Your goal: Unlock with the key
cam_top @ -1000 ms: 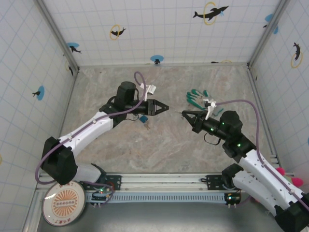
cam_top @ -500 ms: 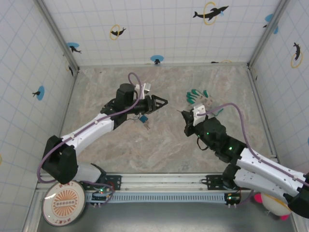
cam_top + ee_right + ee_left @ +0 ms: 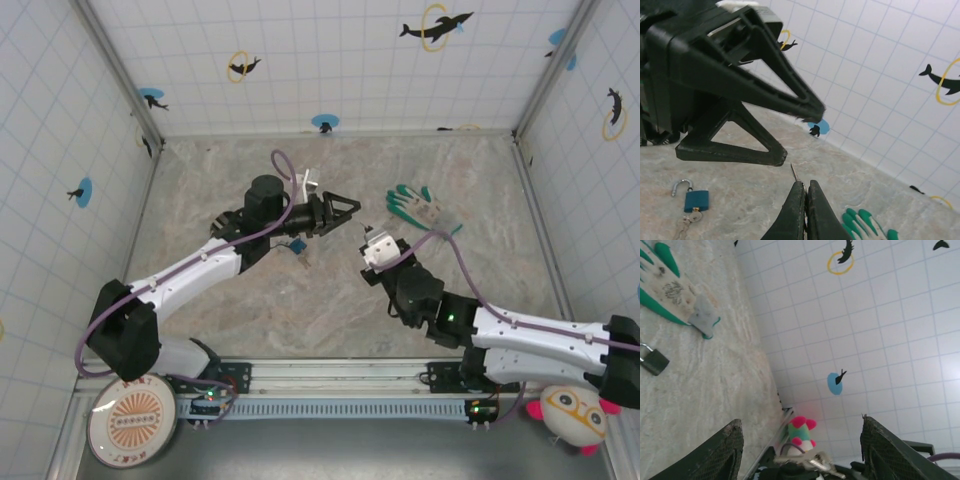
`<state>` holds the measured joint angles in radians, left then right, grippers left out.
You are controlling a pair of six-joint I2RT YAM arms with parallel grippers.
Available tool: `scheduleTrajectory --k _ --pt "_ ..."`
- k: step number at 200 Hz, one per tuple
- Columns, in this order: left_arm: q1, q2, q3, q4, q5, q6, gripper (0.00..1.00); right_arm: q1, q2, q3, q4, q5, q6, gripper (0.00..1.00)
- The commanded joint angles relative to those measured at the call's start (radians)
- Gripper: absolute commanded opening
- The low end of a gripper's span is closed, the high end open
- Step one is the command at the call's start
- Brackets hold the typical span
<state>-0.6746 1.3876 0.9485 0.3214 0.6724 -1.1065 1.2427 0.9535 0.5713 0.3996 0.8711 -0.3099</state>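
In the right wrist view my right gripper is shut on the key, a thin silver sliver poking up from between the fingertips. It hovers just under the black fingers of my left gripper. From above, the left gripper and the right gripper nearly meet over the table's middle. The left gripper is open with nothing between its fingers, and the silver key shows low between them. The small blue padlock lies on the table, shackle up, left of both grippers; the top view shows the padlock too.
A green and white glove lies right of the grippers. A small dark square item with a metal loop sits near the glove. Small silvery pieces lie at the padlock's base. A plush toy sits outside the front right corner.
My right arm has swung round and turned its gripper with the key almost on the spot, close to the left gripper. The left gripper has shifted slightly right and up.
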Motion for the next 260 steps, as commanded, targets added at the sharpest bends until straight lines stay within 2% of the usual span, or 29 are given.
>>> scheduleTrajectory --k 1,77,125,149,204,240,260 --pt "-0.012 0.008 0.014 0.072 0.024 -0.055 0.63 0.031 0.030 0.013 0.154 0.127 -0.116 0.00" --pt "-0.044 0.027 0.029 0.137 0.059 -0.110 0.53 0.043 0.103 0.013 0.278 0.183 -0.209 0.00" --pt "-0.048 0.033 0.029 0.152 0.069 -0.120 0.40 0.046 0.146 0.015 0.306 0.208 -0.261 0.00" --pt "-0.048 0.040 0.029 0.156 0.077 -0.121 0.31 0.055 0.161 0.013 0.306 0.214 -0.283 0.00" --pt "-0.048 0.058 0.023 0.166 0.084 -0.120 0.00 0.076 0.167 0.006 0.308 0.222 -0.310 0.00" --pt "-0.046 0.059 0.021 0.166 0.080 -0.107 0.00 0.088 0.158 -0.004 0.309 0.231 -0.301 0.00" --pt "-0.046 0.056 0.025 0.157 0.075 -0.090 0.00 0.090 0.137 -0.007 0.305 0.239 -0.279 0.14"
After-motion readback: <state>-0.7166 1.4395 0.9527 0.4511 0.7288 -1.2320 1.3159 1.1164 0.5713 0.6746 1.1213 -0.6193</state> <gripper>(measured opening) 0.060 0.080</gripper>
